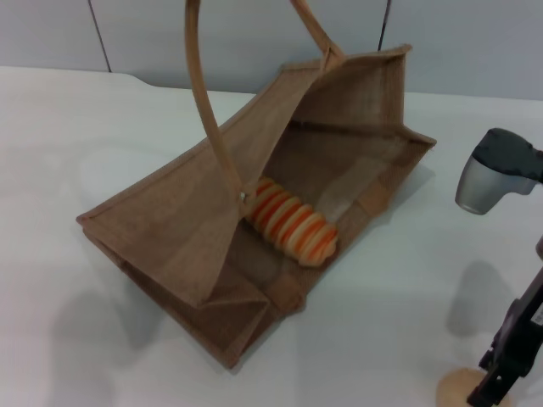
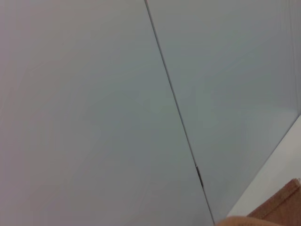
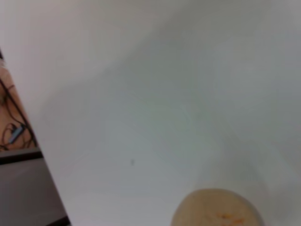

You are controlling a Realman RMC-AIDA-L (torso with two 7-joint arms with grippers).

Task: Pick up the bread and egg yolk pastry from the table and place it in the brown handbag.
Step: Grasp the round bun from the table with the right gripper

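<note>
The brown handbag (image 1: 254, 229) lies open on the white table, and one tan handle rises out of the top of the head view. The bread (image 1: 293, 222), striped orange, lies inside the bag. The egg yolk pastry (image 1: 458, 390) sits on the table at the front right, and it also shows in the right wrist view (image 3: 216, 209). My right gripper (image 1: 490, 390) is right next to the pastry and partly covers it. My left gripper is out of view. The left wrist view shows only a corner of the bag (image 2: 282, 207).
The white table (image 1: 85, 153) extends to the left of and in front of the bag. A grey panelled wall (image 1: 254, 34) stands behind it. The right wrist view shows the table's edge (image 3: 47, 169) with cables and floor beyond it.
</note>
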